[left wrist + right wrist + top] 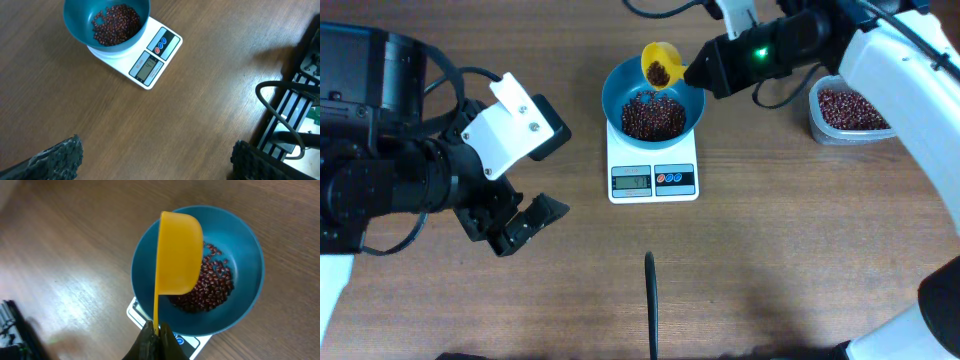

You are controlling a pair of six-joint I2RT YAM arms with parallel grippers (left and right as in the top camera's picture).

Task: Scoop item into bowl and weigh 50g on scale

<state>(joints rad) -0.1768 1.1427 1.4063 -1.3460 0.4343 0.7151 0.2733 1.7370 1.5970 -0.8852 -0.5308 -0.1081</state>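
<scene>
The left gripper (pixel 515 222) hangs nearest, fingers spread wide and empty. Beyond it the scale (pixel 652 180) carries the teal bowl (pixel 616 95), a heap of beans (pixel 653 117) in its bottom. The right gripper (pixel 156 337) is clamped on a yellow scoop (pixel 660 66) holding a few beans over the bowl's far rim; a clear tub (pixel 835 137) alongside holds more.
</scene>
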